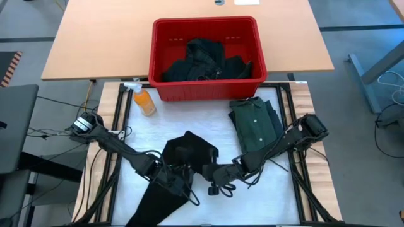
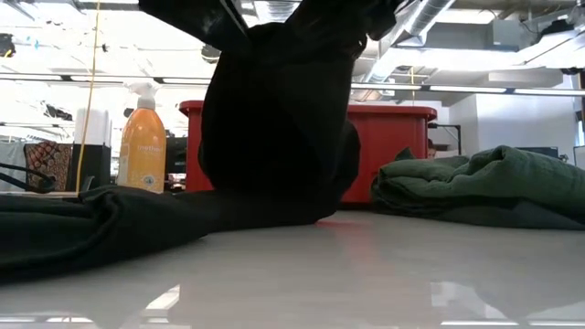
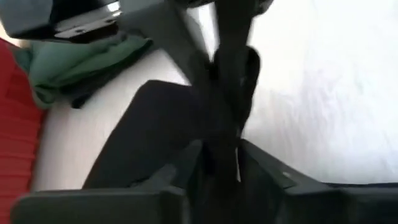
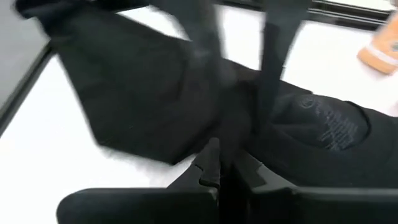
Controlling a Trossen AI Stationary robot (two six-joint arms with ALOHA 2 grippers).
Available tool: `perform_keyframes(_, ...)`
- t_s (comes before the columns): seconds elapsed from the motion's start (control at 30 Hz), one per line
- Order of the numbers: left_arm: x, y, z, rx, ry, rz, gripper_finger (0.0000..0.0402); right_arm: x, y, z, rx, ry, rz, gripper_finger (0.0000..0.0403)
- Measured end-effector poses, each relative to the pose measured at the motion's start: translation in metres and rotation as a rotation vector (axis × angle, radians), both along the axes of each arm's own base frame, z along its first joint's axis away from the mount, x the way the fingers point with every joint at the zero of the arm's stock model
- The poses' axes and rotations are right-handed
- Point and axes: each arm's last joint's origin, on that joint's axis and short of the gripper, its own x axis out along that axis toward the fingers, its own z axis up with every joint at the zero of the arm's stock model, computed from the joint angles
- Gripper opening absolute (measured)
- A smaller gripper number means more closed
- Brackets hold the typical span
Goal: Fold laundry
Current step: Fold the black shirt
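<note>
A black garment (image 1: 189,150) lies on the white table top, left of the middle. The low view shows its middle (image 2: 274,119) drawn up into a hump. My left gripper (image 1: 183,178) and my right gripper (image 1: 218,173) stand close together over its near part, each shut on the cloth. A folded green shirt (image 1: 255,123) rests flat on the table to the right. More dark laundry (image 1: 205,60) lies heaped in the red basket (image 1: 165,38) at the far edge. My left gripper pinches a raised ridge of the black garment (image 3: 229,118) between its two fingers, slanting down from the table's left. A narrow band of cloth runs from the fingers toward the other gripper. The garment's lower part (image 2: 91,228) lies on the table. My right gripper pinches a bunched part of the black garment (image 4: 227,134) between its two fingers, slanting down from the table's right. How many layers it has I cannot tell. The cloth spreads out beyond the fingers, and part of it rests on the table.
An orange spray bottle (image 1: 144,101) stands at the far left of the white top, near the basket's corner. The near end of the black garment (image 1: 148,208) reaches the table's front edge. Bare white surface (image 1: 265,195) shows at the near right.
</note>
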Motion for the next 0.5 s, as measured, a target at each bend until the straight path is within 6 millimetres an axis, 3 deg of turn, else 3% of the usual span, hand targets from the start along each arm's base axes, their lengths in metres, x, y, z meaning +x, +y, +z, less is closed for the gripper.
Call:
perform_keyframes(0.1,0.0,0.0,0.0,-0.005,-0.002,0.002,0.0013,-0.002,0.004,0.0,-0.01,0.014,0.065,0.0039)
perform_keyframes(0.27,-0.002,-0.009,0.008,0.005,-0.013,-0.041,0.0002,-0.007,0.012,-0.001,-0.06,0.037,0.122,0.0075)
perform_keyframes(0.5,-0.008,-0.026,0.039,0.08,-0.035,-0.069,0.0,-0.017,0.015,0.009,-0.109,0.21,0.05,0.0148)
